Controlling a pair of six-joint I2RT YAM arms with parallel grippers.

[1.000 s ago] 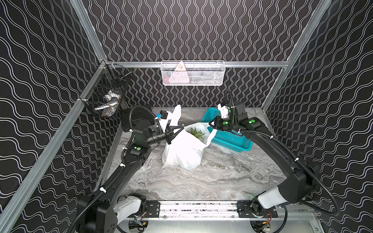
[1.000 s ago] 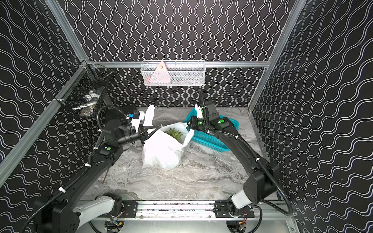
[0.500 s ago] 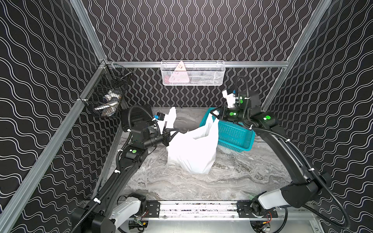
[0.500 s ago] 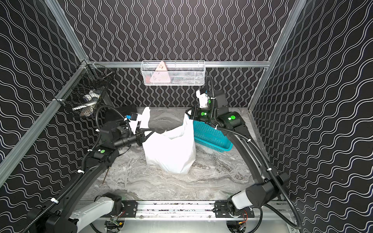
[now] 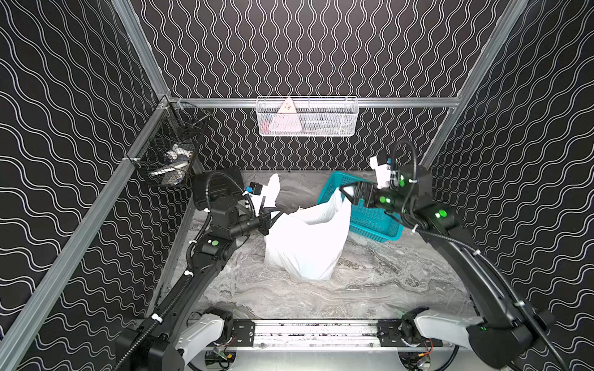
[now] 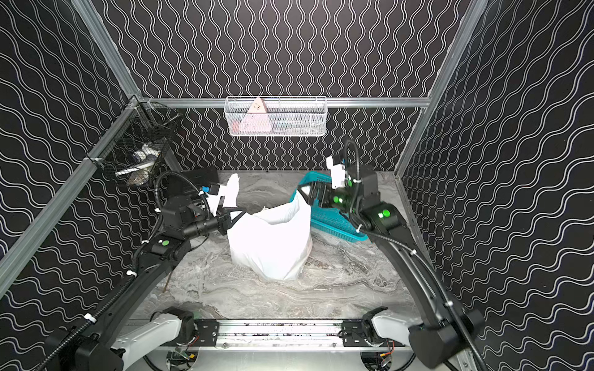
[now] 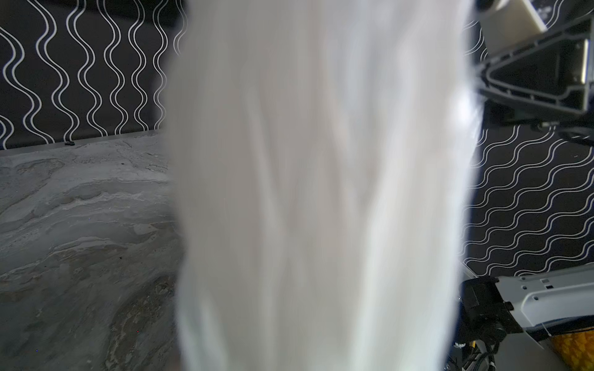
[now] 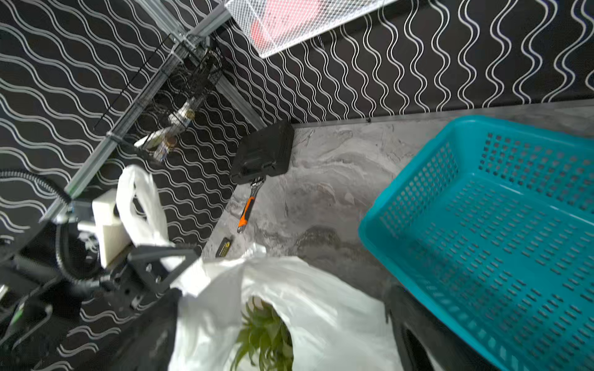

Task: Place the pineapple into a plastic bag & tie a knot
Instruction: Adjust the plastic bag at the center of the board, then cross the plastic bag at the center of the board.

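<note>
The white plastic bag (image 5: 308,247) (image 6: 273,247) stands mid-table, its mouth drawn up. My left gripper (image 5: 273,219) (image 6: 237,213) is shut on the bag's left handle, whose loop (image 8: 141,205) sticks out behind the jaws. In the left wrist view blurred bag film (image 7: 321,192) hides the jaws. My right gripper (image 5: 349,193) (image 6: 309,192) is open beside the bag's raised right handle. Between its spread fingers (image 8: 151,327) lies the bag's mouth, with the pineapple's green leaves (image 8: 266,337) inside. The pineapple is hidden in both top views. No knot is in view.
A teal basket (image 5: 373,225) (image 8: 498,241) sits right behind the bag, under my right gripper. A black case (image 8: 262,152) and an orange-handled tool (image 8: 246,213) lie at the back left. A white wire basket (image 5: 307,117) and a black one (image 5: 170,154) hang on the walls.
The right gripper lifted the bag's right handle, then opened and drew back toward the basket. The bag's mouth rose and now covers the pineapple in the top views. The left gripper kept its hold.
</note>
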